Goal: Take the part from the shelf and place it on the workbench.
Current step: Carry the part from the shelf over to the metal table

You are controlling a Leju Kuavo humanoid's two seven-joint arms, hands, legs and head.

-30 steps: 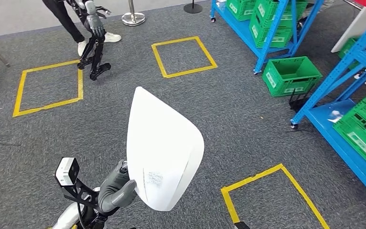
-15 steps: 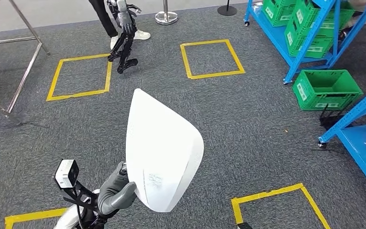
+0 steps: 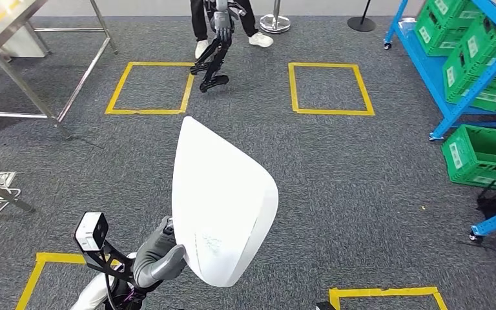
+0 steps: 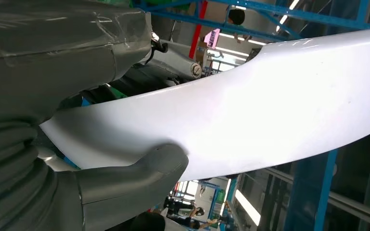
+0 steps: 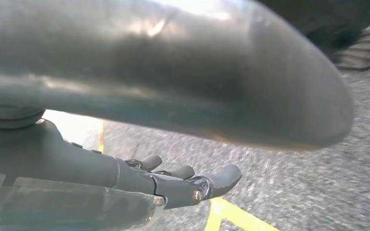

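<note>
One white part (image 3: 223,200) stands upright, gripped low by the left hand (image 3: 158,257).

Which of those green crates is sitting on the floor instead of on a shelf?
The green crate at the right edge, standing open-topped on the grey carpet just beyond the foot of the blue shelf. The other green crates all sit up on that shelf's boards.

White part (image 3: 223,194), grey hand (image 3: 158,258), grey carpet (image 3: 336,174), green crates (image 3: 484,155)
</note>
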